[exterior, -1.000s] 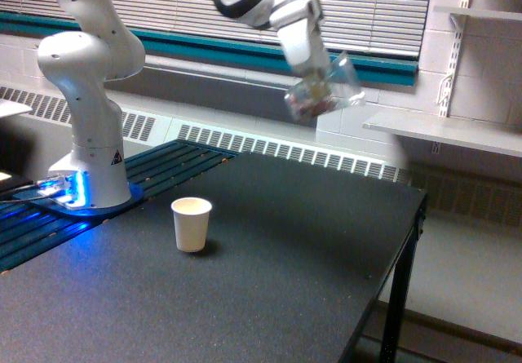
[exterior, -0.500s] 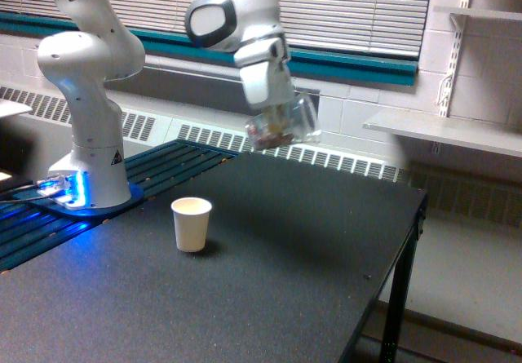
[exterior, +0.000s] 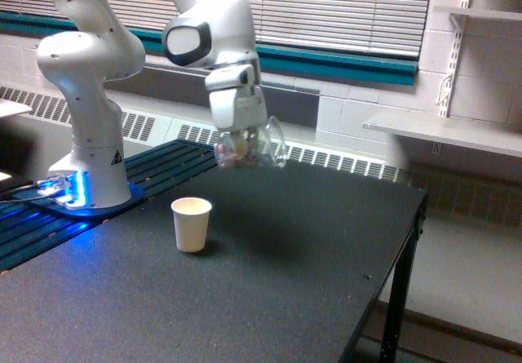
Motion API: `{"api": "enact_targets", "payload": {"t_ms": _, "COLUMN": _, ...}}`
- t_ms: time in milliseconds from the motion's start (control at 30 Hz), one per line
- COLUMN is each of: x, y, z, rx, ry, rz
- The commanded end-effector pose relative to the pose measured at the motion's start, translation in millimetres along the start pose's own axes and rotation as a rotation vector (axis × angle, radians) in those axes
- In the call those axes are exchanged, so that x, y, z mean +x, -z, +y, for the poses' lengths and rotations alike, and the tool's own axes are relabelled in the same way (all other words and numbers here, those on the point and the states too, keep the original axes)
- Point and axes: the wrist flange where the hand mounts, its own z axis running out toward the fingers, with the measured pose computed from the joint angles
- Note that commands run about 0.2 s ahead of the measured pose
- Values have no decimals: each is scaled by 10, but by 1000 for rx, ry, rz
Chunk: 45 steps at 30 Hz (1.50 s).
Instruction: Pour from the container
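Observation:
My gripper (exterior: 242, 140) is shut on the container (exterior: 251, 148), a clear see-through cup with small brownish-red bits showing through its wall. The cup hangs in the air, tilted, with its mouth toward the exterior view's right. It is above and to the right of a small white paper cup (exterior: 192, 224), which stands upright on the dark table (exterior: 269, 289). The fingers are largely hidden by the container.
The arm's white base (exterior: 90, 159) stands on a blue-lit plate at the exterior view's left, beside dark slatted rails (exterior: 175, 161). The table's edge runs down the right side (exterior: 408, 249). A wall shelf (exterior: 449, 130) sits at the right.
The gripper with the container has moved down and toward the exterior view's left, from high at the middle right to close above the paper cup's right side. The paper cup has not moved.

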Motion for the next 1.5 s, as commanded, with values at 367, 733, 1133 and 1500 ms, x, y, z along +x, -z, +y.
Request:
{"api": "enact_targets", "payload": {"t_ms": 367, "x": -558, "y": -336, "z": 201, "rx": -25, "ry": 19, "rz": -138}}
{"api": "enact_targets", "payload": {"t_ms": 733, "x": -490, "y": -379, "z": 414, "rx": -85, "ry": 63, "rz": -153}}
{"api": "enact_targets", "payload": {"t_ms": 1133, "x": -346, "y": -315, "z": 708, "rx": -137, "ry": 39, "rz": -149}}
{"api": "enact_targets", "payload": {"t_ms": 1500, "x": -416, "y": -256, "z": 600, "rx": -152, "ry": 62, "rz": -158}}
